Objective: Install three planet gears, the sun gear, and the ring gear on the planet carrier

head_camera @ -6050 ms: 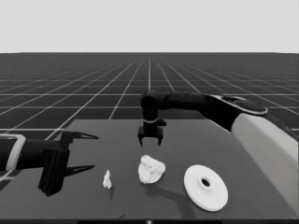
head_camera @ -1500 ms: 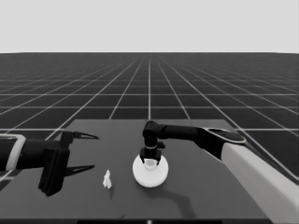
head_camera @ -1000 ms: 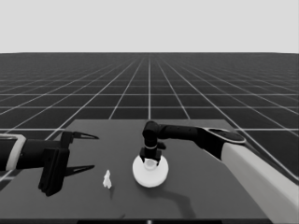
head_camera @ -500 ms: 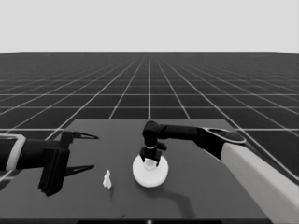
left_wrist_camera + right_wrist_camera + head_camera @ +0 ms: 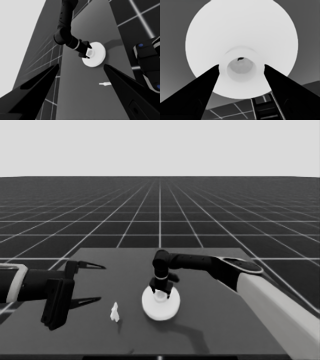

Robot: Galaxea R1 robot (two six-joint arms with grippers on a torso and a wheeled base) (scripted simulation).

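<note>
Black and spread wide apart, the left gripper's two pointed fingers hang over the table's left end with nothing between them; the arm waits there at the picture's left edge in the head view. In the left wrist view the same gripper shows as two dark wedges with bare tabletop between them, and dark machinery with small blue lights stands at that picture's edge. Just to the right of the left gripper, apart from it, a thin white piece stands on the table, also seen small in the left wrist view. Farther right, near the table's middle, sits the larger round part, the ring gear, lying flat with a raised hub around its centre hole. The right gripper is down on top of it, the arm reaching in from the right, pale grey at the lower right corner. In the right wrist view the right gripper's two fingers sit on either side of the hub of the larger round part, closed against its sides. The left wrist view shows the right gripper at that hub too. No gears and no smaller round part show anywhere on the table.
</note>
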